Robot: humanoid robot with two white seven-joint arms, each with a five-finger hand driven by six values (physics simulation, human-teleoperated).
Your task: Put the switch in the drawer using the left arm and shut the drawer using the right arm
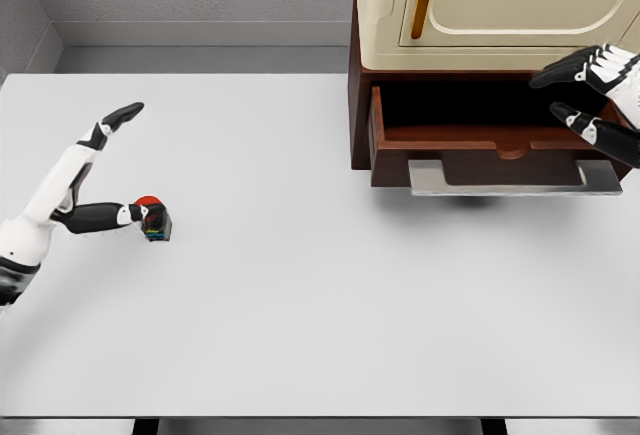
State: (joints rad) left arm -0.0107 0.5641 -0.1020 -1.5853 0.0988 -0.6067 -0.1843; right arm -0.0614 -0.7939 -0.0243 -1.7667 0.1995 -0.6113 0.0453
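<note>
One switch [154, 220], one drawer [495, 145] (open)

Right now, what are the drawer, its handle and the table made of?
The drawer looks like wood: reddish-brown with a dull finish. Its handle looks like metal: pale grey, flat, faintly shiny. The table is plain matte white with no grain, perhaps plastic or painted board; a render leaves that open.

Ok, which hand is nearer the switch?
Left. The left hand is right beside the switch, a fingertip at it; the right hand is far across, by the drawer.
</note>
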